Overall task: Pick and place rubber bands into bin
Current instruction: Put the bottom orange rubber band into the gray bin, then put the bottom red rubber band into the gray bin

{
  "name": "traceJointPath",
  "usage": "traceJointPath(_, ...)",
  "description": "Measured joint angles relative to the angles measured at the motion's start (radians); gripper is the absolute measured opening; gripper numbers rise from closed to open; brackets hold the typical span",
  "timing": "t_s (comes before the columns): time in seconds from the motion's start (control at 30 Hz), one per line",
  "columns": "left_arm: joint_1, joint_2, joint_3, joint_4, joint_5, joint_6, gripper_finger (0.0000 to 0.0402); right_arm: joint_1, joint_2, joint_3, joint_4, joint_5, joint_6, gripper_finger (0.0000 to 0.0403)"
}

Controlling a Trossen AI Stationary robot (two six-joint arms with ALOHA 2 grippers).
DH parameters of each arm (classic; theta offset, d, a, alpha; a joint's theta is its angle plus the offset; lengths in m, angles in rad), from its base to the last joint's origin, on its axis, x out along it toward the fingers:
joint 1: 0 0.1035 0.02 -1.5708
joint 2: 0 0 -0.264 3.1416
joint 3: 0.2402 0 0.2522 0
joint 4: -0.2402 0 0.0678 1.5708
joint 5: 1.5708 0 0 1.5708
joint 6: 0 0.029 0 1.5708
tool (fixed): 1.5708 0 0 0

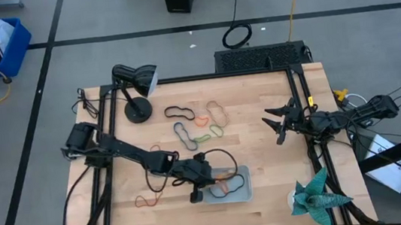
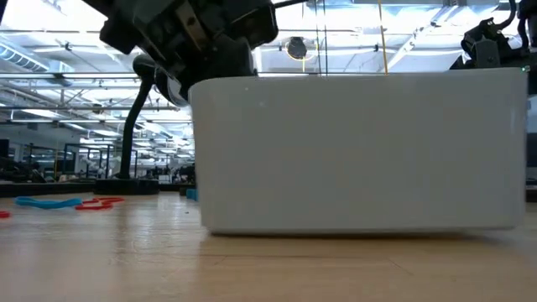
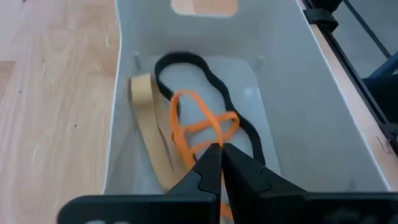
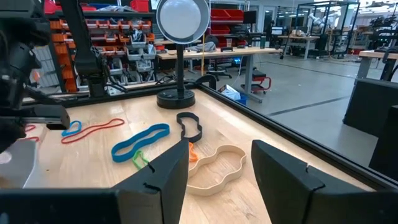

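— Where's the left tool now?

— Over the bin at the desk's near edge, tips pinched on an orange rubber band. A black band and a tan band lie in the bin under it.

— And the right tool?

— Jaws wide, holding nothing, waiting above the desk's right side.

— The other bands?

— Loose rubber bands lie mid-desk beyond the bin, one more left of it. The black lamp stands farthest back.
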Motion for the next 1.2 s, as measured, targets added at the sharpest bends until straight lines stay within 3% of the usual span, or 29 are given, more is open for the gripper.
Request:
traceJointPath(0.4,0.004,-0.035,0.0,-0.011,0.0,-0.008,0.0008,0.0,0.013,0.0,0.0,0.0,0.0,0.0169)
traceJointPath(1.0,0.006,-0.057,0.0,-0.007,0.005,0.003,0.013,0.0,0.016,0.0,0.0,0.002,0.0,0.0169)
traceJointPath(1.2,0.006,-0.124,0.0,-0.137,0.04,0.029,0.0172,0.0,0.016,0.0,0.0,0.002,0.0,0.0169)
